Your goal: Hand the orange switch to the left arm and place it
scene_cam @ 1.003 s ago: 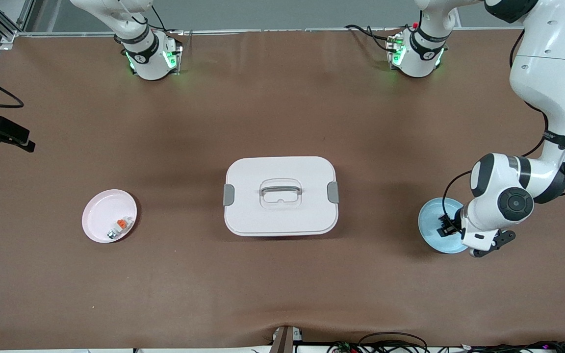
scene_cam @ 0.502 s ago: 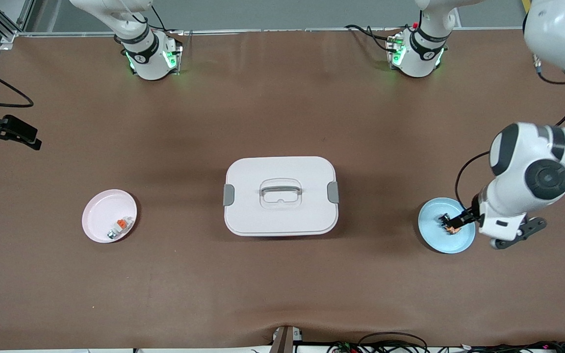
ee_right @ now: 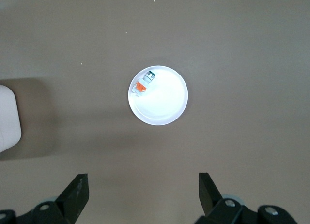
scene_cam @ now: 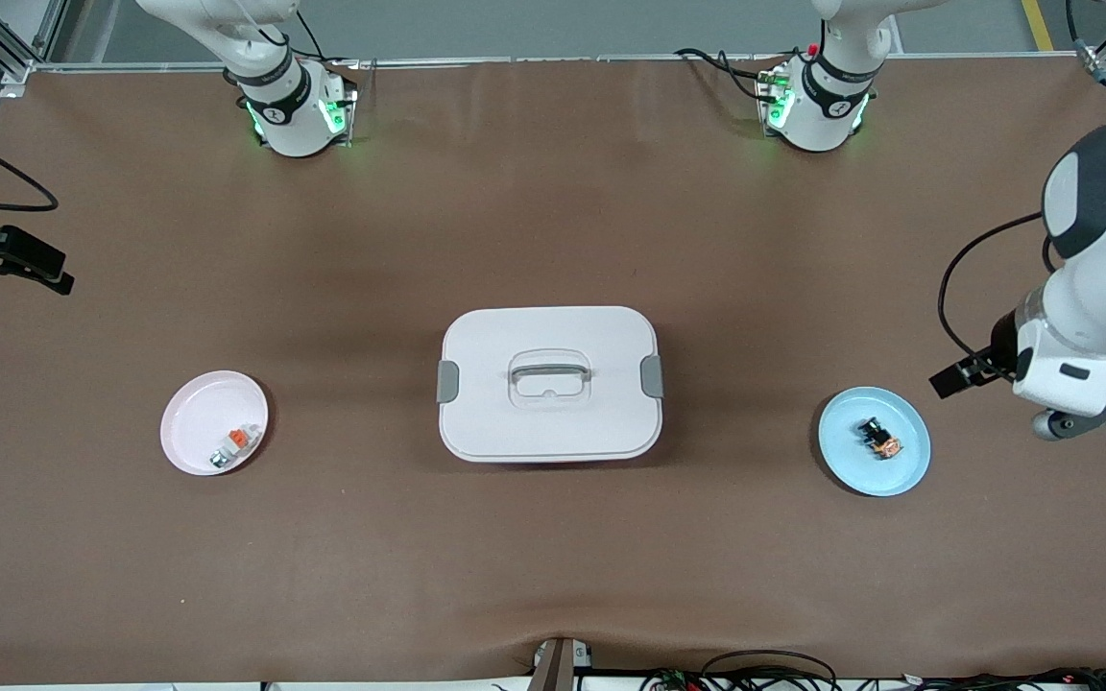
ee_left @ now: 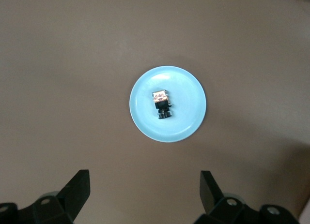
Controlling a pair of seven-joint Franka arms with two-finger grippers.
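The orange switch point(scene_cam: 880, 440) point(ee_left: 162, 104), a tiny black part with an orange face, lies loose on the blue plate point(scene_cam: 851, 470) point(ee_left: 191, 122) at the left arm's end of the table. My left gripper point(scene_cam: 947, 381) point(ee_left: 144, 185) hangs high over the bare table beside that plate, open and empty. The white box point(scene_cam: 549, 384) with its grey handle stands shut in the middle. My right gripper point(scene_cam: 30, 264) point(ee_right: 143, 185) waits high over the right arm's end, open and empty.
A pink plate point(scene_cam: 190, 422) point(ee_right: 169, 108) at the right arm's end holds a small white-grey piece with an orange tab point(scene_cam: 237, 440) point(ee_right: 142, 86). The box's corner point(ee_right: 7, 117) shows at the edge of the right wrist view. Cables run along the table's near edge.
My left gripper opened, left the switch lying on the blue plate, then rose and drew away toward the left arm's end. The right gripper has barely moved.
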